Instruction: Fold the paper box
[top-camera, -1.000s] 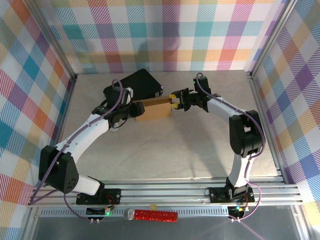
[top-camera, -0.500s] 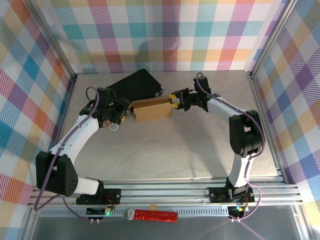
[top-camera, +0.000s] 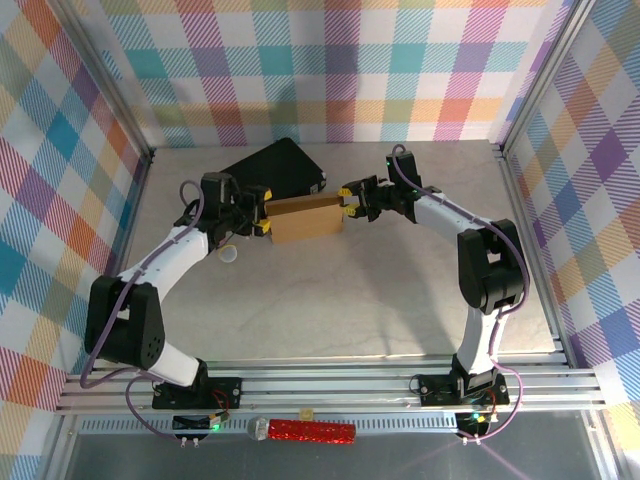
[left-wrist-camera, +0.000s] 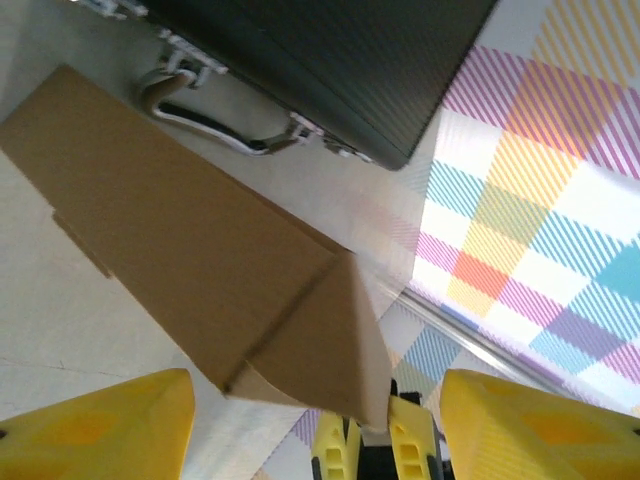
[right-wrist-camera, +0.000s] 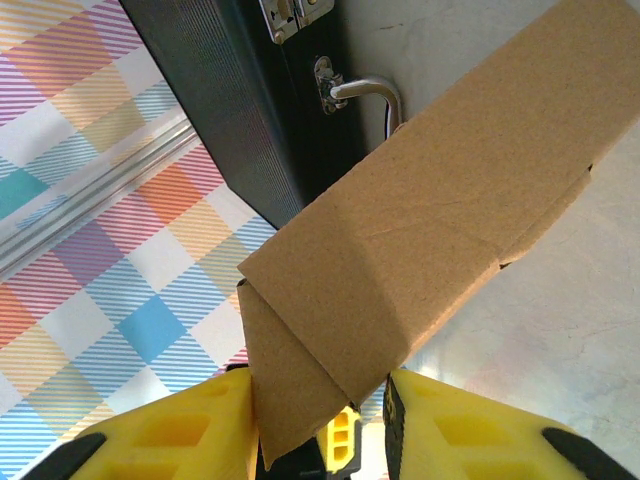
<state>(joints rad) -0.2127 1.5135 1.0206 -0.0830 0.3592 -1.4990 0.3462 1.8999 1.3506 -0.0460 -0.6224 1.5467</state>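
The paper box (top-camera: 305, 218) is a plain brown cardboard piece lying in front of the black case. My right gripper (top-camera: 347, 197) is part open at its right end. In the right wrist view a folded corner of the paper box (right-wrist-camera: 450, 190) sits between the two yellow fingers of that gripper (right-wrist-camera: 318, 385). My left gripper (top-camera: 262, 212) stands open at the box's left end. In the left wrist view the folded end of the paper box (left-wrist-camera: 190, 230) lies between the spread fingers of that gripper (left-wrist-camera: 315, 385), with a gap on each side.
A black hard case (top-camera: 275, 168) with a metal handle (left-wrist-camera: 215, 125) lies just behind the box, close to both grippers. A small white round object (top-camera: 230, 255) rests on the table under the left arm. Checkered walls with metal rails enclose the table.
The left gripper pulled away leftward from the box, opened wider, then came back to the box's left end. The right gripper and the box stayed in place.
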